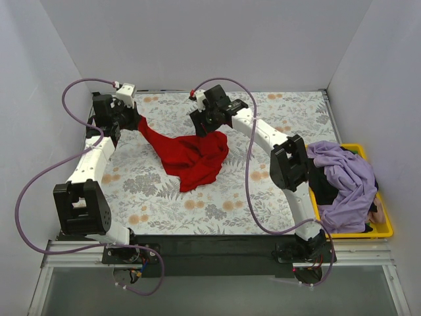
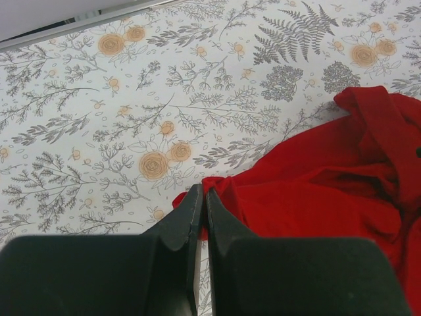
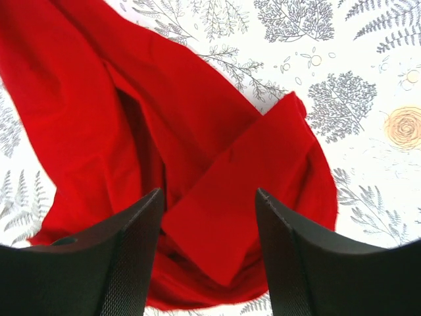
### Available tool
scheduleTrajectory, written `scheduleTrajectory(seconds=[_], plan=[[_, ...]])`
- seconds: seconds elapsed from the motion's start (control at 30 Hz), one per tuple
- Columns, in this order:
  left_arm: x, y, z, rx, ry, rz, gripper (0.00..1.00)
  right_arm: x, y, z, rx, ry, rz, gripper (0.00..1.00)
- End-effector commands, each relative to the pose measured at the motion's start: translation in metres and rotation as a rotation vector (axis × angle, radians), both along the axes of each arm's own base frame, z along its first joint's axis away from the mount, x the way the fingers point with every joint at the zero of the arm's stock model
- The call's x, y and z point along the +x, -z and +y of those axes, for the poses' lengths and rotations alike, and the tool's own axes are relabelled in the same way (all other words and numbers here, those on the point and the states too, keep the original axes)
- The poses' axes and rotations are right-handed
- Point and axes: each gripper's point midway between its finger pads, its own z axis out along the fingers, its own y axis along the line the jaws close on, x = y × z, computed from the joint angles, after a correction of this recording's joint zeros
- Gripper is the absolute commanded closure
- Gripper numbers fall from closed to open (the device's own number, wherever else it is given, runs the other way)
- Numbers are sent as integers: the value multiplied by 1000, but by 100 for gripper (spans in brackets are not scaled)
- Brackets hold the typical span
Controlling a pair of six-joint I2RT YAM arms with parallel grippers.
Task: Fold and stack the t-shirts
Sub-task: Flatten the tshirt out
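Note:
The red t-shirt (image 1: 191, 157) lies bunched on the flowered table, stretched toward the far left. My left gripper (image 1: 133, 122) is shut on a pinched edge of the red t-shirt (image 2: 309, 191), its fingers (image 2: 191, 210) nearly touching. My right gripper (image 1: 209, 129) is open just above the shirt's far right part; a folded flap of the red t-shirt (image 3: 230, 197) lies between and below its fingers (image 3: 141, 217). The lilac t-shirt (image 1: 345, 181) lies heaped in and over the yellow bin at the right.
The yellow bin (image 1: 387, 227) sits at the table's right edge with dark cloth under the lilac shirt. White walls stand close at the back and sides. The flowered table cover (image 1: 197, 204) lies bare in front of the red shirt.

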Motion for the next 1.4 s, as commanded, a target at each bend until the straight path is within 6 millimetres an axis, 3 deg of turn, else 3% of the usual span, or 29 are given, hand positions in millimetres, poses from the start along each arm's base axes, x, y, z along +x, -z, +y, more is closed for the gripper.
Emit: scheduleTrajectory(seconds=[0.0, 0.47, 0.6, 0.7, 0.77, 0.93, 0.97, 1.0, 1.03, 1.07, 1.13, 1.17, 1.2, 1.27, 1.33, 1.37], plan=[[-10, -17, 0, 9, 15, -40, 100, 22, -4, 2, -47, 104, -76, 37], [-22, -11, 0, 40, 28, -41, 100, 25, 44, 12, -120, 147, -42, 37], [-24, -9, 0, 45, 29, -42, 100, 27, 50, 8, -138, 152, -42, 54], [-23, -8, 1, 45, 26, -40, 100, 26, 44, 7, -132, 149, -48, 88], [-22, -10, 2, 45, 22, -46, 100, 28, 39, 3, -130, 152, -54, 99], [-19, -10, 6, 25, -3, -37, 100, 28, -2, -21, -62, 119, -69, 99], [-17, -12, 8, 16, -12, -36, 100, 37, -10, -37, -54, 126, -79, 99], [-16, -13, 12, 10, -25, -35, 100, 34, -30, -40, 0, 95, -87, 99], [-13, -11, 13, -10, -37, -21, 100, 44, -32, -64, 7, 125, -83, 99], [-9, -17, 19, -17, -53, -32, 100, 44, -52, -69, 59, 89, -101, 99], [-3, -23, 23, -36, -64, -38, 100, 53, -69, -90, 95, 86, -122, 99], [5, -32, 25, -47, -71, -54, 100, 63, -79, -113, 111, 115, -137, 99], [8, -38, 29, -56, -81, -62, 100, 61, -98, -118, 157, 77, -159, 99], [16, -48, 32, -71, -82, -79, 100, 68, -118, -144, 192, 95, -189, 99], [27, -74, 36, -73, -89, -134, 100, 65, -145, -154, 235, 69, -232, 99], [31, -85, 37, -81, -91, -153, 100, 70, -156, -168, 244, 84, -257, 99]])
